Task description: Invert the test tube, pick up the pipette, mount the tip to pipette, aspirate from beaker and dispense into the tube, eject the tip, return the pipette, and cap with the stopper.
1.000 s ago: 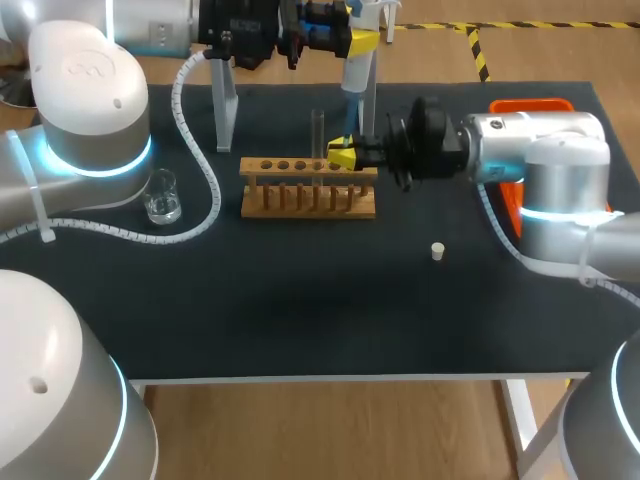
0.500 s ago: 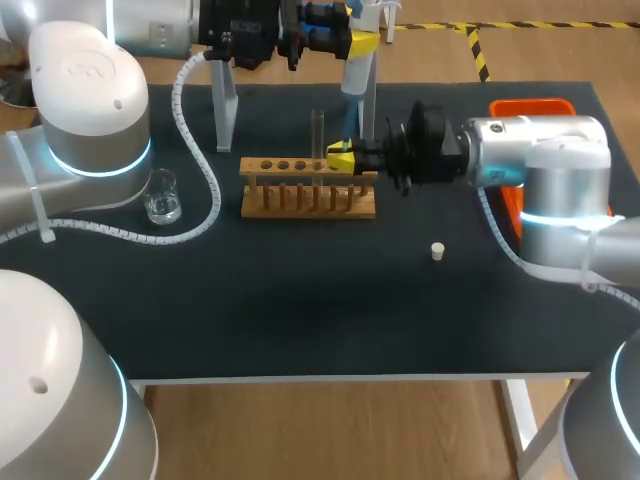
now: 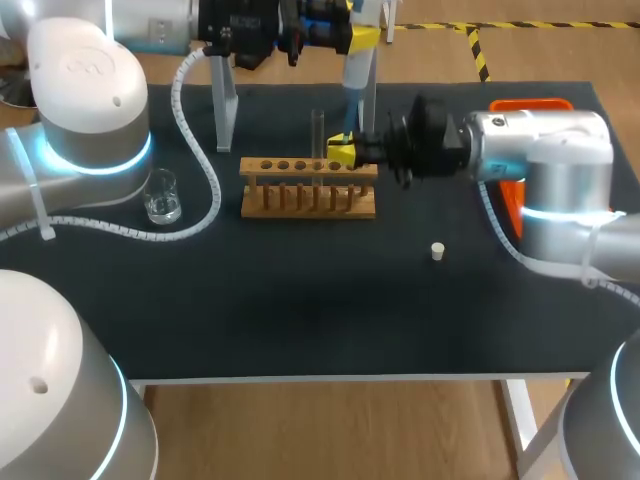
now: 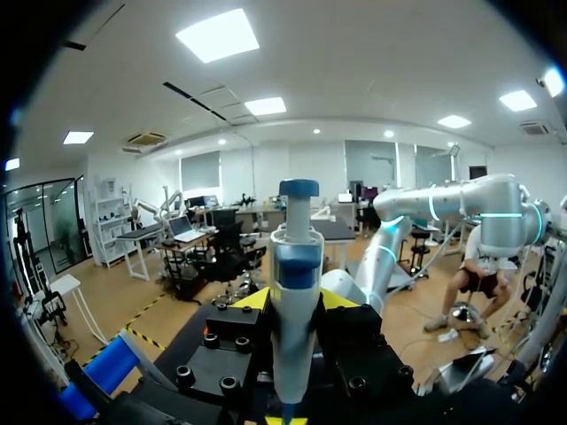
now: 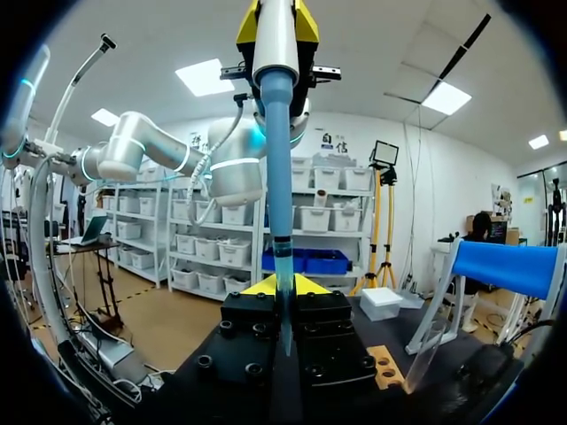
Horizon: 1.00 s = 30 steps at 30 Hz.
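Seating the tip (image 5: 281,261): right tool (image 5: 283,288) pinches it above the rack (image 3: 308,187) end; left tool (image 4: 294,299) clamps the pipette (image 4: 293,257) overhead. 1 likely risk: off-axis push, tip seats crooked, leaks later.

the left gripper (image 3: 356,38), clamped on the white and blue plastic pipette (image 3: 355,72), has held its height. the right gripper (image 3: 343,152) (closed around the translucent blue pipette tip (image 3: 350,115) above it) has edged up from the wooden test tube rack (image 3: 308,190) beneath it.
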{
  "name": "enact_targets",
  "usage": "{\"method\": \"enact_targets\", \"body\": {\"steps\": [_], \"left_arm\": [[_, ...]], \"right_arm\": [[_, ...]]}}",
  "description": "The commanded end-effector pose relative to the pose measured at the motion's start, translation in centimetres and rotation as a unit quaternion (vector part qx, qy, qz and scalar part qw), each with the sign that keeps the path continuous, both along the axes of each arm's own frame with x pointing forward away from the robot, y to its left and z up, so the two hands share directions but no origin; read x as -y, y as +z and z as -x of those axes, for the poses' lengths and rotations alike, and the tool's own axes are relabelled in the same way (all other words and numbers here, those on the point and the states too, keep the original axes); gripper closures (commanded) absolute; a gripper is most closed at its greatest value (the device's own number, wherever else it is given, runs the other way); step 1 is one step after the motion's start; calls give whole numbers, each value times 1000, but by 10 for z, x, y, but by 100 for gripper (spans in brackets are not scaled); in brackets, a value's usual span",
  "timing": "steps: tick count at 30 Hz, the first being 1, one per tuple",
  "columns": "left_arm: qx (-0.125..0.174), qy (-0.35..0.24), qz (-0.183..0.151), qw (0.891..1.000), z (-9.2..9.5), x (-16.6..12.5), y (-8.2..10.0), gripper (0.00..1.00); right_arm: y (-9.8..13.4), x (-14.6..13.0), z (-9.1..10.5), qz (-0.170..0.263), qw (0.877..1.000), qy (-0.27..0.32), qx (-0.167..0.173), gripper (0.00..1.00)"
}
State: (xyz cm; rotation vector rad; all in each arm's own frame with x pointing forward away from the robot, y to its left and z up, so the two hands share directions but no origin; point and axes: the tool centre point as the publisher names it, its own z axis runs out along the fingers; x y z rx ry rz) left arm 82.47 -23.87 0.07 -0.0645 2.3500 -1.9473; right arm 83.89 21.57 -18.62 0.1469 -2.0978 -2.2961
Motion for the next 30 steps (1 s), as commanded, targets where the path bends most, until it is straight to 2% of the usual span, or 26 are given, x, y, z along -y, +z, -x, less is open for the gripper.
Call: {"method": "enact_targets", "body": {"steps": [1, 7, 13, 14, 15, 16, 23, 30], "left_arm": [[-1, 0, -1, 1000, 1, -2, -13, 100], [-1, 0, -1, 1000, 1, -2, -13, 100], [-1, 0, -1, 1000, 1, -2, -13, 100], [-1, 0, -1, 1000, 1, -2, -13, 100], [-1, 0, -1, 1000, 1, -2, -13, 100], [-1, 0, -1, 1000, 1, -2, -13, 100], [-1, 0, -1, 1000, 1, -2, -13, 100], [-1, 0, -1, 1000, 1, -2, -13, 100]], "right_arm": [[25, 7, 1, 0, 1000, 0, 0, 100], [29, 8, 1, 0, 1000, 1, 4, 100], [16, 7, 4, 8, 1000, 6, 4, 100], [13, 7, 5, 12, 1000, 4, 3, 88], [11, 7, 5, 14, 1000, 2, 4, 69], [9, 7, 5, 14, 1000, 2, 4, 0], [-14, 19, 8, 23, 1000, 11, -1, 0], [-53, 48, 9, 65, 998, 12, -10, 0]]}}
